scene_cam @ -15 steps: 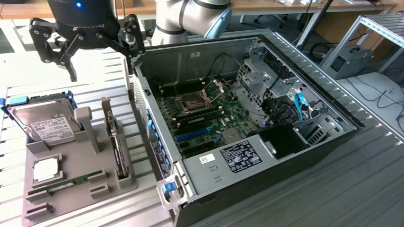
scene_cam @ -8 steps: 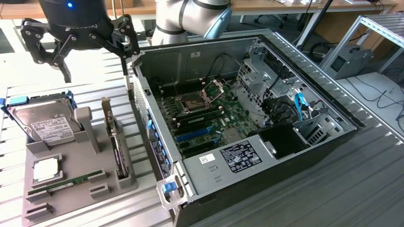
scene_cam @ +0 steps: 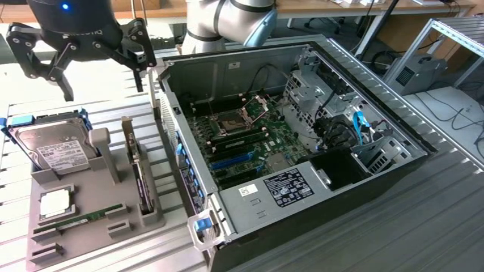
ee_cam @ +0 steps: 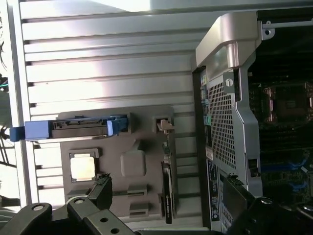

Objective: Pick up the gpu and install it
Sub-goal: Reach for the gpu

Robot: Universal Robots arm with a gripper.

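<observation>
Above the grey holder the air is free — the pincer hangs there, fingers spread wide. On the holder, the gpu stands on its edge in a thin slot. A grey post rises just beside it, with the hard drive past that. The computer case wall stands close along the holder's other side — only a thin gap.

We are in a robot lab. We see a robot arm, an open computer case on a metal table, and desks and cables behind it.
</observation>
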